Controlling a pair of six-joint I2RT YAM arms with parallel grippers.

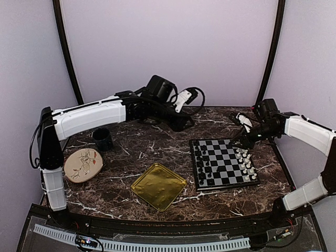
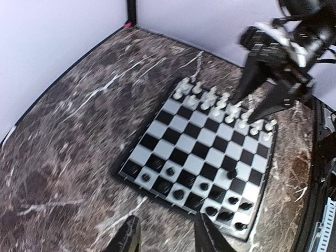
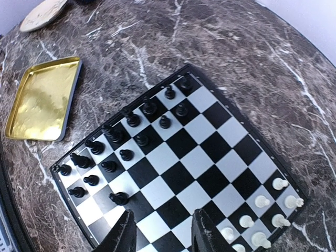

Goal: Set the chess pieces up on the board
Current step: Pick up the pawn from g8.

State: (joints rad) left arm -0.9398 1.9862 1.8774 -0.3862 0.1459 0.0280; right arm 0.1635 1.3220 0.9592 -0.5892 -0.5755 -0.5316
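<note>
The board [image 1: 224,161] lies at the right of the table. Black chess pieces [image 1: 203,164] stand along its left side and white pieces [image 1: 245,161] along its right side. My right gripper [image 1: 242,143] hovers open and empty over the board's far right part; in its wrist view its fingers [image 3: 124,234] frame bare squares near a leaning black piece [image 3: 119,198]. My left gripper [image 1: 182,124] is open and empty, above the table beyond the board's far left corner. In its wrist view [image 2: 167,237] the black rows [image 2: 199,194] are nearest.
A square gold tray [image 1: 158,185] lies at front centre. A round floral plate [image 1: 84,164] and a black cup [image 1: 102,139] are at the left. Dark marble table with purple walls close on three sides.
</note>
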